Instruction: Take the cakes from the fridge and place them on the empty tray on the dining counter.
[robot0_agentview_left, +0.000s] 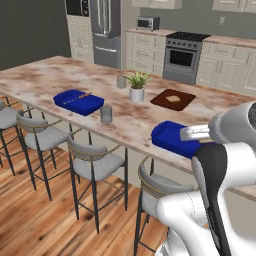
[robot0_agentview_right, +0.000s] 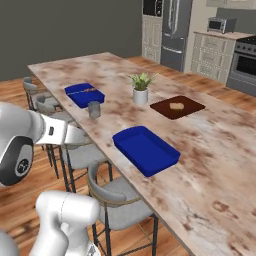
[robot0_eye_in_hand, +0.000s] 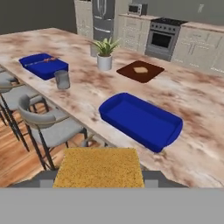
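The tan-golden square cake block (robot0_eye_in_hand: 99, 167) sat pinched in the end effector (robot0_eye_in_hand: 99, 177), apparently between its fingertips, which were mostly hidden. Just beyond it, the empty deep blue rectangular tray (robot0_eye_in_hand: 141, 120) lay on the marbled beige stone bench (robot0_eye_in_hand: 192, 100), near its edge.

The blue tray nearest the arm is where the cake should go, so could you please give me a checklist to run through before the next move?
1. Cake held: ok. The tan-golden cake sits between the gripper's finger tips.
2. Target tray empty: ok. The near blue tray holds nothing.
3. Right tray chosen: ok. The far blue tray has something lying across it.
4. Cake above the tray: not ok. It hangs short of the dining counter edge, over a stool.
5. Path clear: ok. The grey cup and potted plant stand aside.
6. Second cake's whereabouts: cannot tell.
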